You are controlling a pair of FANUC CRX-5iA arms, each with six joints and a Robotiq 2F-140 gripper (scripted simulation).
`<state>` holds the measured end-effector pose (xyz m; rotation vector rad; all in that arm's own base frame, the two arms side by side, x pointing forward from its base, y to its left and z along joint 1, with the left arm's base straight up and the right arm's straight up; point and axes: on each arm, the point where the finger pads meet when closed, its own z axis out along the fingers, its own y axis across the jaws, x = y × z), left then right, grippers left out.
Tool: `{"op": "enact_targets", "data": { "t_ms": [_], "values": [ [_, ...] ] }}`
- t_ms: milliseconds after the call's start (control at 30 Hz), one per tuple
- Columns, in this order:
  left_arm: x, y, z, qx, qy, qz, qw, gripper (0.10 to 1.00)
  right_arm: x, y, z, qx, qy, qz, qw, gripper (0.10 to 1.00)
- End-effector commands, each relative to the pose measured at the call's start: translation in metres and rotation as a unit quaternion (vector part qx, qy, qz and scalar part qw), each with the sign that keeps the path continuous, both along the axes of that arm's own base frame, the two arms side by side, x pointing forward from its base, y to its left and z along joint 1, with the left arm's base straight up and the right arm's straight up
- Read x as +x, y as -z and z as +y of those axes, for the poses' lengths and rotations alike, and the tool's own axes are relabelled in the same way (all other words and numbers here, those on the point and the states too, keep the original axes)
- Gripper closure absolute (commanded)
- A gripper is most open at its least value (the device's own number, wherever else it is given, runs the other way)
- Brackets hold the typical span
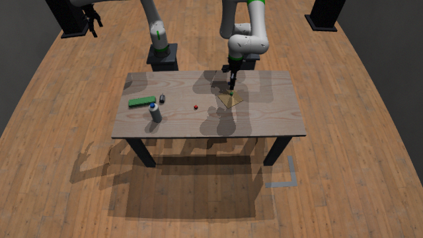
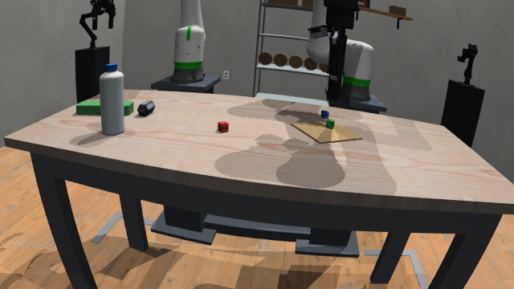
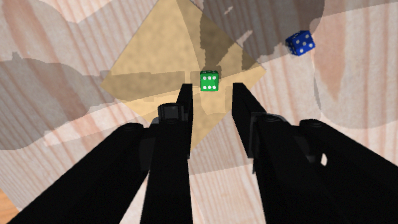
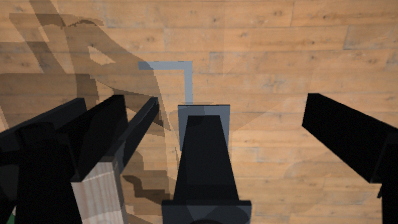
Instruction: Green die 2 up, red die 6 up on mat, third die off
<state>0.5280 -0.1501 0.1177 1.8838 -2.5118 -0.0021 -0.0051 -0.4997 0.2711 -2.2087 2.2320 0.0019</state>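
The green die [image 1: 231,94] [image 2: 330,124] [image 3: 209,82] lies flat on the tan mat [image 1: 228,104] [image 2: 321,137] [image 3: 145,55], with six pips on top in the left wrist view. The left gripper [image 1: 232,88] [image 2: 333,99] [image 3: 212,86] is partly open and empty just above it, fingertips clear of both sides. The red die [image 1: 195,107] [image 2: 223,127] sits on bare table; its pips are too small to read. The blue die [image 1: 229,83] [image 2: 324,114] [image 3: 301,43] rests behind the mat, off it. The right gripper [image 1: 98,30] [image 4: 215,97] is wide open, empty and beyond the table.
A white bottle [image 1: 155,114] [image 2: 112,102] with a blue cap stands at the table's left. Behind it lie a green block [image 1: 142,101] [image 2: 88,107] and a dark cylinder [image 1: 162,98] [image 2: 146,107]. The blue die is well away from the left fingers.
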Motion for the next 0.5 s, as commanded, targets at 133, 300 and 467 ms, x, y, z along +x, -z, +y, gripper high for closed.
{"op": "enact_targets", "data": {
  "t_ms": [133,300,467],
  "values": [
    [0.0002,-0.0004,0.0007,-0.026,0.0,0.008,1.0,0.807,-0.0002,-0.0009,-0.0003,-0.001,0.0,0.0,1.0,0.098],
    [0.001,-0.0001,0.0033,-0.102,0.0,0.03,0.994,0.807,-0.0002,-0.0009,-0.0003,-0.001,0.0,0.0,1.0,0.098],
    [0.0031,0.0,0.0086,-0.125,0.0,0.035,0.991,0.807,-0.0002,-0.0009,-0.0003,-0.001,0.0,0.0,1.0,0.098]
  ]
}}
